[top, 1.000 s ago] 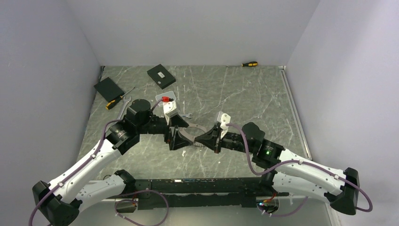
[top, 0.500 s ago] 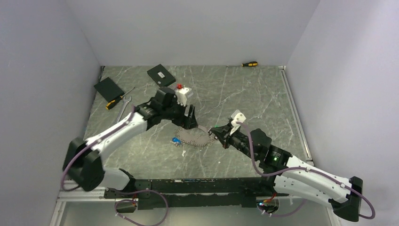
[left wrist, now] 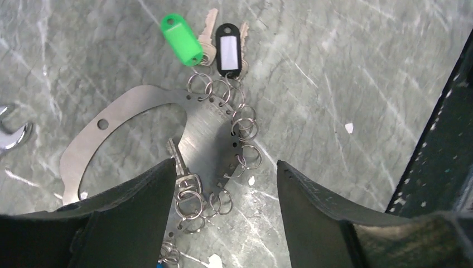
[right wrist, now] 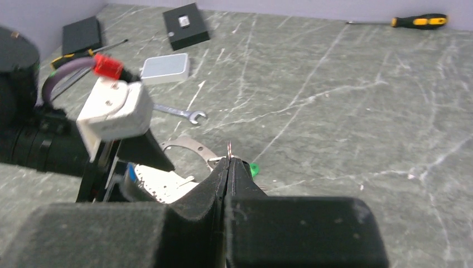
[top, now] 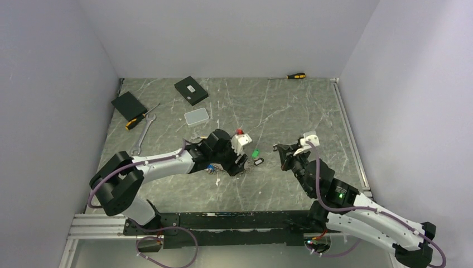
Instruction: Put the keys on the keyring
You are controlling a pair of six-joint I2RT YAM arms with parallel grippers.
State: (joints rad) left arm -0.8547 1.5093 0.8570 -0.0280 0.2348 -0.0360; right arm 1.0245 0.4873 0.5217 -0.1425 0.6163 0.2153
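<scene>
From above, the left gripper [top: 236, 165] hangs over the keyring [top: 216, 170], which lies mid-table, mostly hidden beneath it. A green tag [top: 255, 153] and a black tag [top: 258, 162] lie at its two o'clock. The right gripper [top: 283, 151] sits apart at three o'clock.

In the left wrist view the jaws stand fairly wide, gripping nothing, and straddle the keyring's flat steel band. The tagged keys [left wrist: 207, 54] lie at twelve o'clock. The step looks like clamping that band, so set the fingers [left wrist: 139, 195] on bare metal, not on the loose rings, which would roll.

In the right wrist view the fingers are pressed together, with a small split ring [right wrist: 229, 147] apparently pinched at their tips. The keyring lies at ten o'clock. Approach low and slowly.
</scene>
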